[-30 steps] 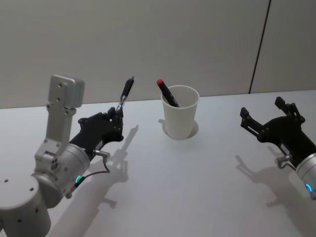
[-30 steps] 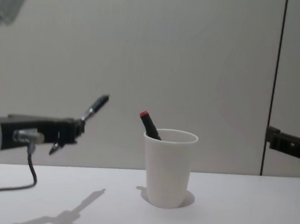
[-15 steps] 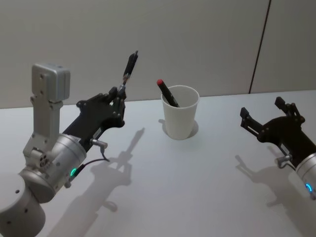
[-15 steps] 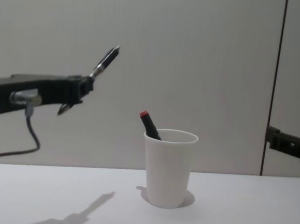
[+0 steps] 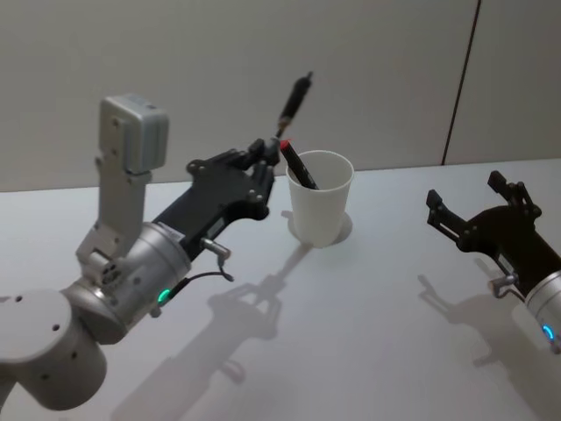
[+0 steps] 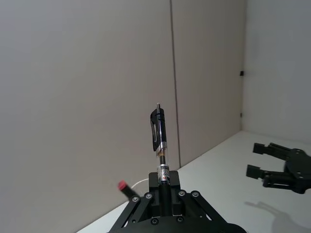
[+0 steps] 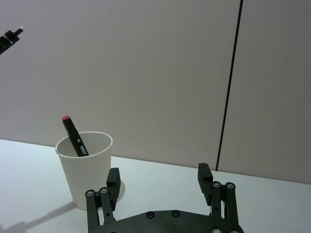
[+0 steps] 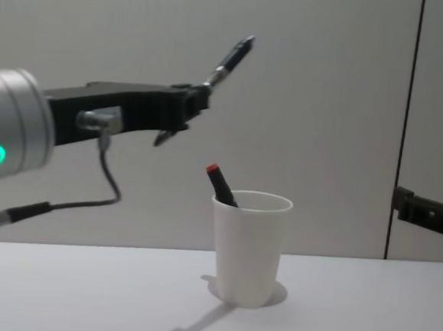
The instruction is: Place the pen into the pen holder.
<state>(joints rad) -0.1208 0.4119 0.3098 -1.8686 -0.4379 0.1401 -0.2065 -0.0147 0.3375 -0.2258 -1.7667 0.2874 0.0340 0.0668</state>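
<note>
**Left tool carrying the pen (image 5: pixel 294 101) toward the pen holder (image 5: pixel 320 206), not yet over the mouth.**

The white counter (image 5: pixel 368 333) carries the pen holder, a paper cup standing upright near the back wall. My left tool (image 5: pixel 263 156) hangs above the counter, just left of the cup and higher than its rim. It is clamped on the pen's lower end, so the clip end points up and away at a tilt. My right tool (image 5: pixel 466 195) sits parked low on the right, well apart from the cup, fingers spread wide and holding nothing. A black marker (image 5: pixel 298 168) with a red cap leans inside the cup. I judge this to be the transport step. Next I need to bring the pen over the mouth, swing it nearer vertical, lower it and let go, keeping clear of the marker and the light cup's rim.
</note>
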